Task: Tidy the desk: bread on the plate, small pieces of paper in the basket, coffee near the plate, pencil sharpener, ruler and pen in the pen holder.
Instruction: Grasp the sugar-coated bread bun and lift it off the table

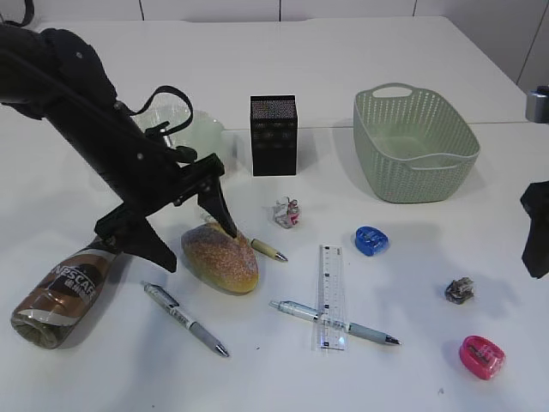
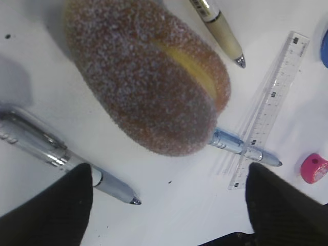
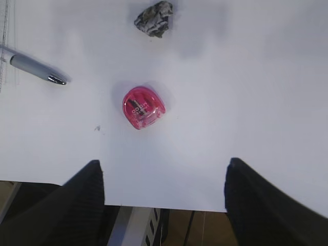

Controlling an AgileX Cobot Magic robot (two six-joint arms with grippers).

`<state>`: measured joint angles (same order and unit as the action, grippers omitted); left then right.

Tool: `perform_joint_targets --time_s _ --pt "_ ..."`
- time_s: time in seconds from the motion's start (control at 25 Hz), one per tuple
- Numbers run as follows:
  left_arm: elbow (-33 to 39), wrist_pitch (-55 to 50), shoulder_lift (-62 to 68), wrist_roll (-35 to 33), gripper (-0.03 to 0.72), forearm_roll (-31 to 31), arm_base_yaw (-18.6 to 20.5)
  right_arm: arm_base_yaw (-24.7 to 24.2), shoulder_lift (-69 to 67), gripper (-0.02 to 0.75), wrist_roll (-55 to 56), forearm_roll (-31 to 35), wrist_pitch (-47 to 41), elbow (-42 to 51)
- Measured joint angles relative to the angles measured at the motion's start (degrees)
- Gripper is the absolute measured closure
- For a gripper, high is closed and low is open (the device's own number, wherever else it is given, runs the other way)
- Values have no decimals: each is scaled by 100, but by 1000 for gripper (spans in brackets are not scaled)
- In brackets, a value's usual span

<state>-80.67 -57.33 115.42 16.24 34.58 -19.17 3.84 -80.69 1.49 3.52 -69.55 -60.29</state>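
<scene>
Straddling the bread (image 1: 220, 258), the left jaws (image 1: 190, 232) stand wide apart and empty, one finger at its far end, the other off its near-left side. In the left wrist view the bread (image 2: 146, 77) lies just ahead of the fingertips (image 2: 56, 205), its long axis slanting across the gap. The plate (image 1: 196, 130) sits behind this arm. The right jaws (image 3: 164, 205), also apart and empty, hang well away above the pink sharpener (image 3: 143, 107), so the left arm is nearer.

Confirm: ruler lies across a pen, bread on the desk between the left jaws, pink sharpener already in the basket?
Not the sharpener. The pink sharpener lies on the desk, far from the basket, as the exterior view shows. The rest holds: ruler across a pen, bread between the open left jaws.
</scene>
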Motion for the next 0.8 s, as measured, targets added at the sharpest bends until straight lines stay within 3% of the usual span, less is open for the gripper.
perform_joint_targets --time_s 0.8 --pt "-328 108 637 0 27 -91 0 0 0 170 0 9 0 0"
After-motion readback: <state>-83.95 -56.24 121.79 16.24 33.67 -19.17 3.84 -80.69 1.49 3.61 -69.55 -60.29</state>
